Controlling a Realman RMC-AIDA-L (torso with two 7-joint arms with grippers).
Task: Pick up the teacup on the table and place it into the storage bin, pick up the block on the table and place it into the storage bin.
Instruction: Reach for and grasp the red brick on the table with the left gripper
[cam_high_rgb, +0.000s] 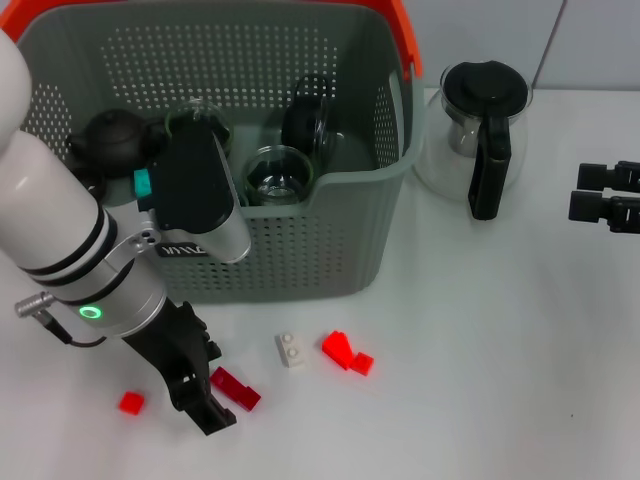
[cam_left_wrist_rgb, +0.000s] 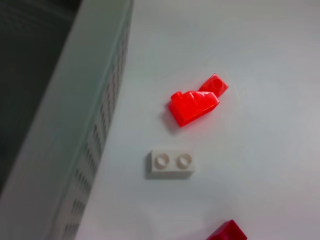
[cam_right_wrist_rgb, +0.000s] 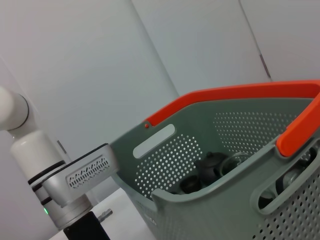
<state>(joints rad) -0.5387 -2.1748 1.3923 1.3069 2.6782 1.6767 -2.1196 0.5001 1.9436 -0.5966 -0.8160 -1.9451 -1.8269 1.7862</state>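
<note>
Red blocks lie scattered on the white desk (cam_high_rgb: 480, 350) in the head view, and the left claw (cam_high_rgb: 205, 400) is low among them, its dark fingers beside the dark red block (cam_high_rgb: 235, 388), which touches or nearly touches one finger. The fingers are apart. A small red block (cam_high_rgb: 131, 402) sits just to the claw's outer side; the white block (cam_high_rgb: 291, 350) and a red pair (cam_high_rgb: 346, 352) lie past it on the inner side. The bin (cam_high_rgb: 330, 250) stands just beyond the claw, with a dark teapot (cam_high_rgb: 110, 140) and glassware, perhaps teacups, inside. The glass pot (cam_high_rgb: 480, 130) is beside the bin. The right claw (cam_high_rgb: 608, 195) is parked far off at the desk's edge, its state unclear.

The left wrist view shows the white block (cam_left_wrist_rgb: 171, 163) and red pair (cam_left_wrist_rgb: 196, 102) ahead, the bin wall (cam_left_wrist_rgb: 65, 130) alongside, and a corner of the dark red block (cam_left_wrist_rgb: 227, 231) nearest. No fingers show.

The right wrist view shows the bin (cam_right_wrist_rgb: 225, 200) and its orange handle (cam_right_wrist_rgb: 240, 97).

Seemingly the block step is in hand; the next move calls for closing squarely on one block, then lifting over the rim.
</note>
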